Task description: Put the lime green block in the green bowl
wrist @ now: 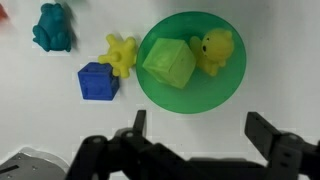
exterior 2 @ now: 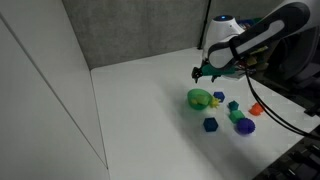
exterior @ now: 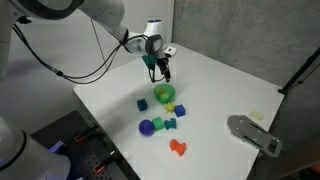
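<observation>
The green bowl (wrist: 190,65) lies below my gripper in the wrist view. The lime green block (wrist: 168,63) rests inside it, beside a yellow bear figure (wrist: 213,52). My gripper (wrist: 200,125) is open and empty, its two dark fingers hanging above bare table just beside the bowl's rim. In both exterior views the gripper (exterior: 160,68) (exterior 2: 206,72) hovers above the bowl (exterior: 165,95) (exterior 2: 200,98), apart from it.
A blue cube (wrist: 98,81), a yellow figure (wrist: 121,53) and a teal figure (wrist: 53,27) lie by the bowl. A blue ball (exterior: 147,127), small blocks and an orange piece (exterior: 178,147) lie nearer the table's front. A grey device (exterior: 253,133) sits at the table's edge.
</observation>
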Tool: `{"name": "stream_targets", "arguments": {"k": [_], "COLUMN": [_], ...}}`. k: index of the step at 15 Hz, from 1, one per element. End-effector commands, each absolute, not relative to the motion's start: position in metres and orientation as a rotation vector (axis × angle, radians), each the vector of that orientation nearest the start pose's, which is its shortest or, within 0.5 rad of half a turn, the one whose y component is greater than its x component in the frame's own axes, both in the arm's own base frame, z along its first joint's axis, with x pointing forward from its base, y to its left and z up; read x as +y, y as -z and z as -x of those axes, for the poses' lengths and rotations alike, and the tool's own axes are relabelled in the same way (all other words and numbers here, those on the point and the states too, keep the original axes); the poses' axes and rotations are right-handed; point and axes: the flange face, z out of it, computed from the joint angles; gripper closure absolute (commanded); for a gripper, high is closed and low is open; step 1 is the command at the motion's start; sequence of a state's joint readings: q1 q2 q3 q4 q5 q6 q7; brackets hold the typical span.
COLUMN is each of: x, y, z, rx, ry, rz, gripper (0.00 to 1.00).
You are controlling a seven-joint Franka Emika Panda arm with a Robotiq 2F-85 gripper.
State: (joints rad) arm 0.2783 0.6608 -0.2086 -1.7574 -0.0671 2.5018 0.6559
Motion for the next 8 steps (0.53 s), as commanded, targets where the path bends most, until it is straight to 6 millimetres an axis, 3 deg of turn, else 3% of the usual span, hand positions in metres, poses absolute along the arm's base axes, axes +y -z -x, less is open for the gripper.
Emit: {"name": "stream_targets", "arguments": {"k": [1,8], "x": [0.066,0.059], "y": [-0.246,-0.303], "z": [-0.665,-0.633], "rx": [0.743,0.667], "ry": [0.229,0.200], "rz": [3.182,3.156], "gripper": [0.00,0.00]}}
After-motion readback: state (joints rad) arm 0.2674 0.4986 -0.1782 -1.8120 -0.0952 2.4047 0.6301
